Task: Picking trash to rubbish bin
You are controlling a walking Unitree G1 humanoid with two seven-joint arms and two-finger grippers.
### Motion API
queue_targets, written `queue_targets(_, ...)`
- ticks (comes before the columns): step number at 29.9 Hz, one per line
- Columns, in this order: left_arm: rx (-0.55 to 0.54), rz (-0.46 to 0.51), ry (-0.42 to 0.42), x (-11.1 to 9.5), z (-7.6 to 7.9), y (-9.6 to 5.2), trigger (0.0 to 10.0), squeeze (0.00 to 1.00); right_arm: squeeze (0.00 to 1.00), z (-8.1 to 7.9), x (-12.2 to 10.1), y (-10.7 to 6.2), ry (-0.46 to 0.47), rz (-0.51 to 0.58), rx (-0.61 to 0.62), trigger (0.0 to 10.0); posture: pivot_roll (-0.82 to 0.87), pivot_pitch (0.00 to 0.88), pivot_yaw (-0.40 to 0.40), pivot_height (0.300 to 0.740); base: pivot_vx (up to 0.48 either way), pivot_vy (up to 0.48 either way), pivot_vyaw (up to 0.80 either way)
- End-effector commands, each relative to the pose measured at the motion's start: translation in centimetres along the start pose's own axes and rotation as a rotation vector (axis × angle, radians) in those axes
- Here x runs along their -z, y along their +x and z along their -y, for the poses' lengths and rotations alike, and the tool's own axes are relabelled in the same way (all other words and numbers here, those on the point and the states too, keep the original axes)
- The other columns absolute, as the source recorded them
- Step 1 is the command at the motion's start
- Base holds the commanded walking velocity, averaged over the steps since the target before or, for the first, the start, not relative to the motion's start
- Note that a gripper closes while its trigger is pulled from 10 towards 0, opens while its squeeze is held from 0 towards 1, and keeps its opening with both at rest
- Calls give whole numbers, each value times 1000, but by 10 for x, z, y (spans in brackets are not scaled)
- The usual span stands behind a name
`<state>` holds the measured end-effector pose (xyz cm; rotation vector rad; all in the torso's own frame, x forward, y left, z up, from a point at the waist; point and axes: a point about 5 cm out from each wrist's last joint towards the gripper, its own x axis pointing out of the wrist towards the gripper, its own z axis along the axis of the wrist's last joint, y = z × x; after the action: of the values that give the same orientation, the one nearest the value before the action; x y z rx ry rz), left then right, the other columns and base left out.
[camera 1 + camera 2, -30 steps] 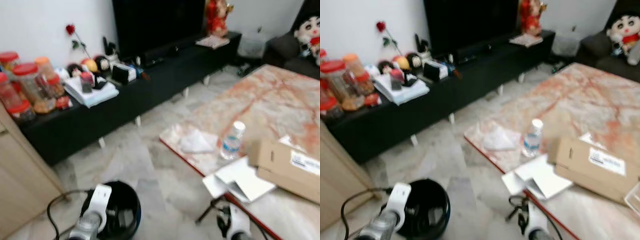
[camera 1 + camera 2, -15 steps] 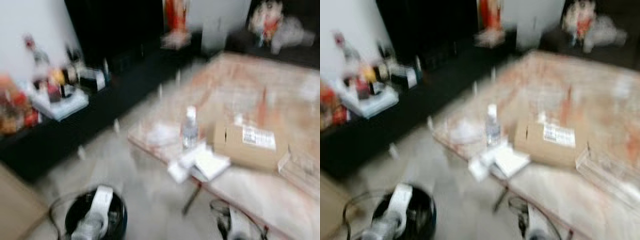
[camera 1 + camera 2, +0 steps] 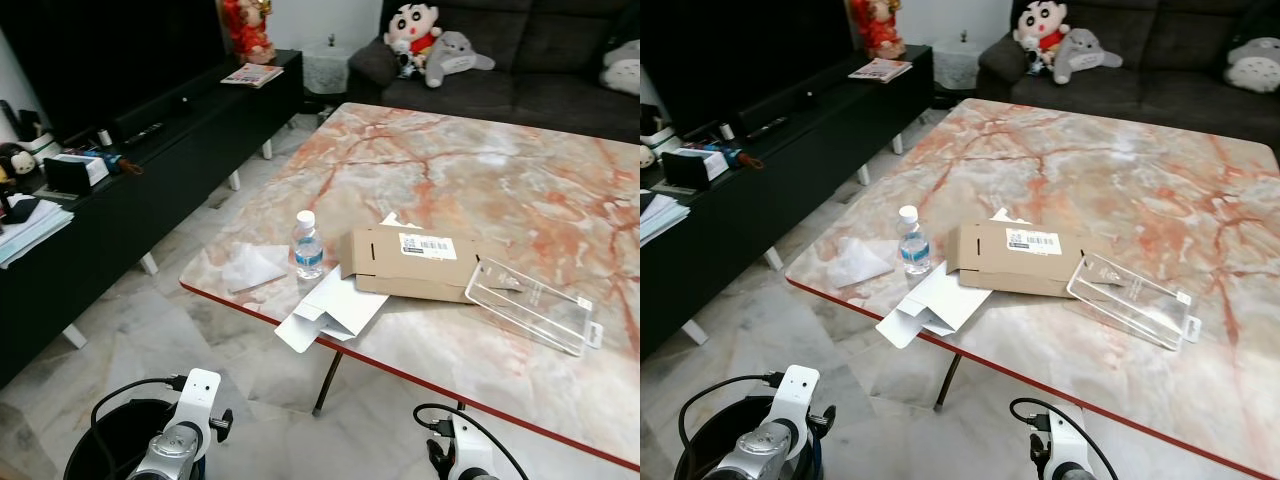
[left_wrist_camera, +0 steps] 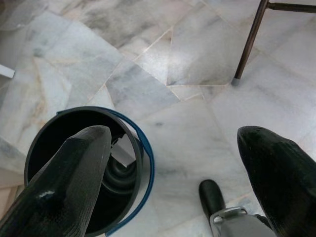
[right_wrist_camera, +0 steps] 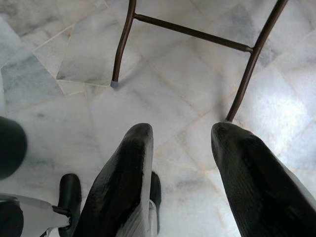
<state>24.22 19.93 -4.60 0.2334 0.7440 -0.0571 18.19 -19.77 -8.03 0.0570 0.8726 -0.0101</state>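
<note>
Now, starting with the biggest piece, you have the cardboard box (image 3: 412,262) lying flat near the marble table (image 3: 480,170)'s front edge: light, stiff, best pinched by its long rim. Touching its right end is the clear plastic tray (image 3: 528,304), probably slippery and springy, so grip an edge. The folded white carton (image 3: 330,308) overhangs the edge; take that free flap. The water bottle (image 3: 308,246) stands upright; grasp its middle. The crumpled tissue (image 3: 252,267) is soft. Your left gripper (image 4: 168,163) gapes wide, empty, over the bin (image 4: 81,170); your right gripper (image 5: 180,163) hangs parted, empty, above the floor
</note>
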Motion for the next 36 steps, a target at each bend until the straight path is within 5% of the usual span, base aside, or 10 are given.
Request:
queue_targets(1,-12,-9,6,2,-4,-1,10000,0,0,-3,-1,1,0,-4,-9,10000,90,1,10,740,0,0,-569)
queue_targets(36,-7,-12,21,2,-3,0,10000,0,0,-4,3,0,-3,-24,-2,10000,90,0,10,740,0,-54,-574)
